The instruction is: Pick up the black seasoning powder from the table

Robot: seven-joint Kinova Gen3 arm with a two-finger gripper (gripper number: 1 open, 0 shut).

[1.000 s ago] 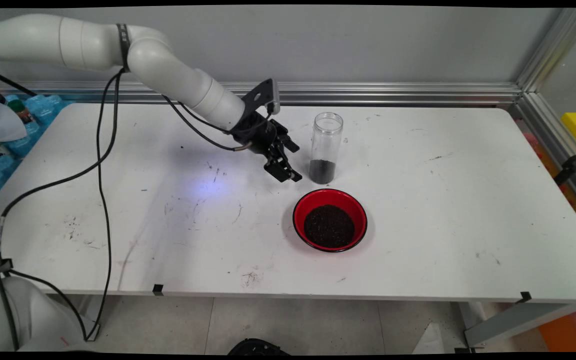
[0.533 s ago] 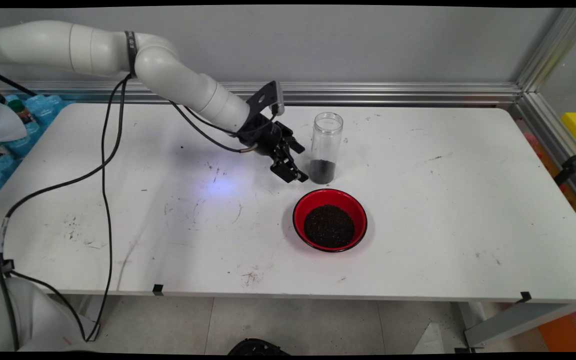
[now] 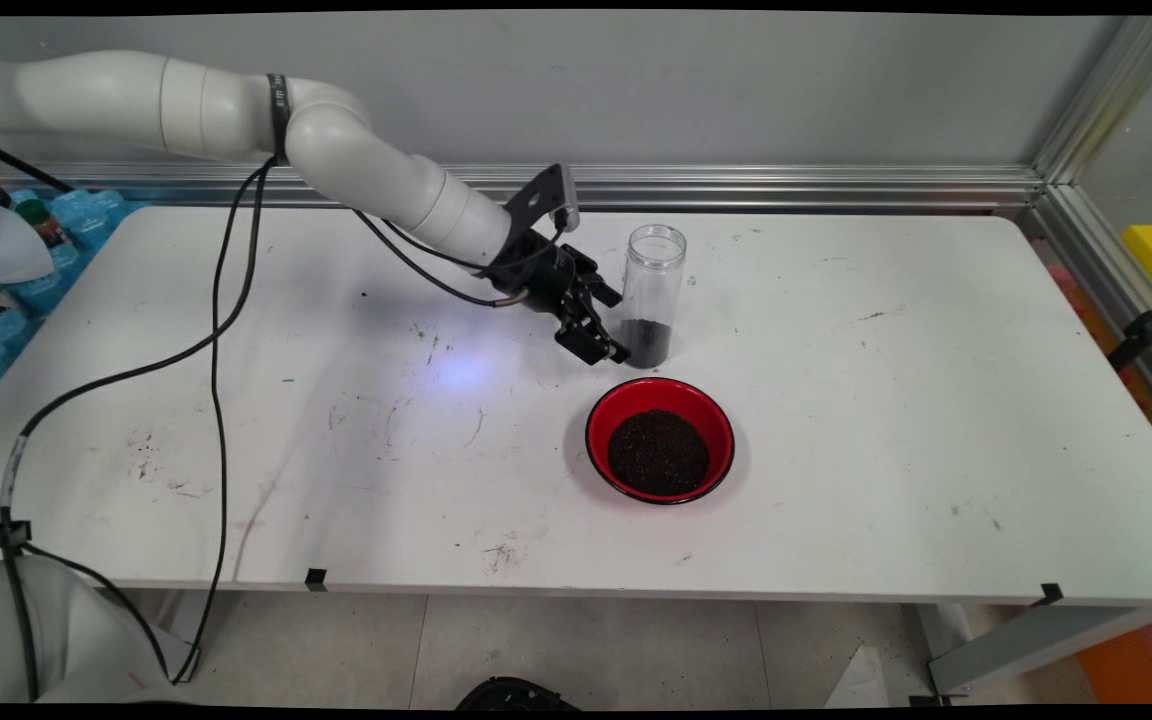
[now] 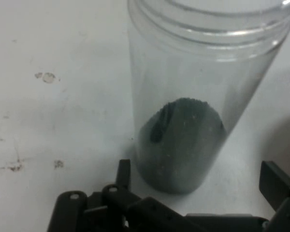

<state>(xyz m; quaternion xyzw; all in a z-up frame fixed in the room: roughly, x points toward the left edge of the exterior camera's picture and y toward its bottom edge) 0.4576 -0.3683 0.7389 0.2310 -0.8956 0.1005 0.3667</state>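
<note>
Main view shows us the black two-finger tool [image 3: 608, 335] low over the white surface [image 3: 886, 420], just left of the one tall clear plastic jar with dark grains in its bottom [image 3: 652, 296], which stands upright toward the far middle with one round red bowl of dark grains [image 3: 660, 440] near it on the near side. We see wide bare room to the right and left of these two things, with scuffs and specks across the top, an aluminium rail along the far edge under a grey wall, and blue packets past the left edge. In the hand view we find the tool [image 4: 198, 186] released, its fingers [image 4: 276, 184] spread to either side of the jar's [image 4: 183, 121] base and not touching it.
</note>
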